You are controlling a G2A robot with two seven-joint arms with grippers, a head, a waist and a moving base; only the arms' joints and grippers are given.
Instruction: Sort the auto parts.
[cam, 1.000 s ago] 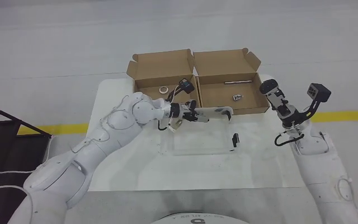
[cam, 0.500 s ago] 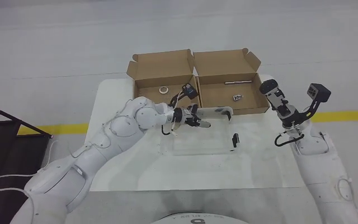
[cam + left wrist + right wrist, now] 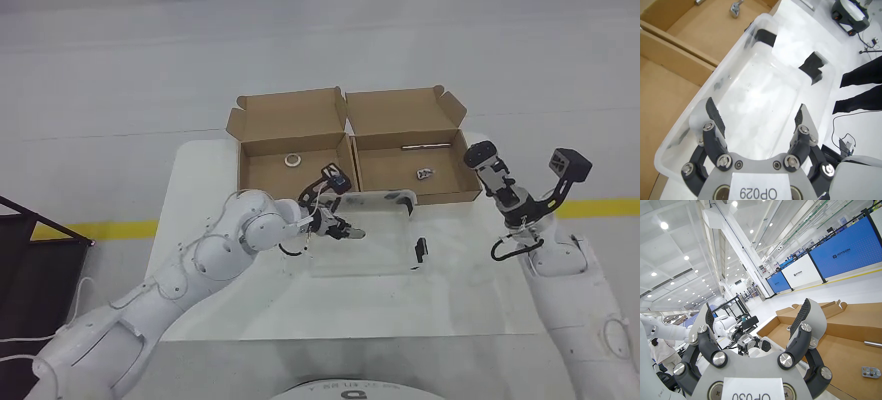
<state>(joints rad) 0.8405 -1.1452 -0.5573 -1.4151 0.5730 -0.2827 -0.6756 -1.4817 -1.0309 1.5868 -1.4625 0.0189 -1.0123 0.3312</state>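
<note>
left hand, right hand: both spread

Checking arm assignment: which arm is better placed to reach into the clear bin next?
Left, likely: the left gripper hangs open over the clear bin; the right gripper sits out beside a cardboard box.

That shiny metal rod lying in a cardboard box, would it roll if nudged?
Probably: the rod looks round and smooth, so it should roll across the flat floor of the box. Being polished, it may slip when gripped. It looks like stiff, solid metal.
</note>
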